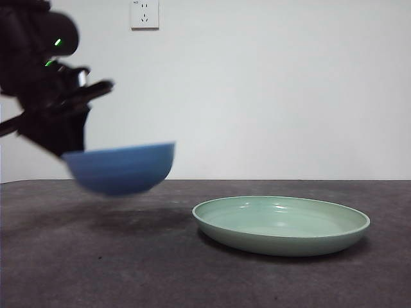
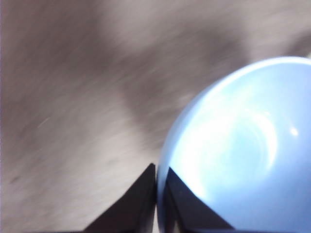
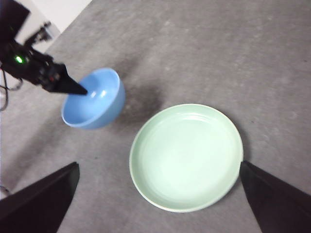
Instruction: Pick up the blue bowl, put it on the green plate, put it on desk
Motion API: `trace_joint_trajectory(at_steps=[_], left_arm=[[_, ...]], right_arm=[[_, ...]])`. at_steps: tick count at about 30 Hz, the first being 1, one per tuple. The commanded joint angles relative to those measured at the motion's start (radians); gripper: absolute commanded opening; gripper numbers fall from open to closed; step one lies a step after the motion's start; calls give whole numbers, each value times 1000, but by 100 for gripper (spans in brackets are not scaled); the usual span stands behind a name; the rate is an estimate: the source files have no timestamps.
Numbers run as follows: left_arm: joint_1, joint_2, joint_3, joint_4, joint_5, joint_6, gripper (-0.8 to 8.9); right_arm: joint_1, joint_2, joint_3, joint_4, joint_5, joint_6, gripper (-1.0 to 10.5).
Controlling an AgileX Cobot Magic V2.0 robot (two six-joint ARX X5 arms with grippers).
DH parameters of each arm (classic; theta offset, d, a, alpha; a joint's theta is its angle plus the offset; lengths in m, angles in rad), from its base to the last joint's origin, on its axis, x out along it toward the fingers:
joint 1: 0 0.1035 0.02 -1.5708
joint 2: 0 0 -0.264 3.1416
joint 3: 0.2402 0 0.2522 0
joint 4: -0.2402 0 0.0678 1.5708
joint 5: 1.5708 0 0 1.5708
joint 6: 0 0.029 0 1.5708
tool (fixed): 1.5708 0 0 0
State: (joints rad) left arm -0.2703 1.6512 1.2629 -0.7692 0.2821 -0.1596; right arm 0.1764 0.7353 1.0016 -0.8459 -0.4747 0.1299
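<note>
One ridged blue bowl [image 1: 122, 168] – left gripper [image 2: 156, 182] clamped.

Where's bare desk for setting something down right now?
Bare desk shows in front of the green plate and behind it toward the wall. It is crowded where the left gripper holds the blue bowl in the air beside the plate. The right gripper hangs open away from the plate.

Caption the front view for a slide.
Left end effector carries the blue bowl above the desk, beside the green plate.
</note>
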Motion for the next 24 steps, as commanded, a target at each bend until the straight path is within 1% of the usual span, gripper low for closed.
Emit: trace_joint_trajectory(at_steps=[1,4,7,12,17,21,24], left_arm=[[-48,31,100,-15,-11,-18,15],[-106,70,192,-51,-58,-18,15],[-164,130,277,-81,-69,-18,15],[-265,246,406,-114,-69,-18,15],[-365,367,537,-137,-77,-13,15],[-418,456,634,-182,-84,-6,15],[-440,510,675,-199,-84,-6,15]], right_arm=[[3,-21,22,-32,27,-34,590],[3,-51,27,-90,74,-64,590],[3,-72,39,-150,111,-79,590],[3,-93,46,-220,109,-82,590],[3,-98,46,-248,109,-82,590],[3,-98,46,-248,109,-85,590],[3,-98,46,-247,109,-86,590]])
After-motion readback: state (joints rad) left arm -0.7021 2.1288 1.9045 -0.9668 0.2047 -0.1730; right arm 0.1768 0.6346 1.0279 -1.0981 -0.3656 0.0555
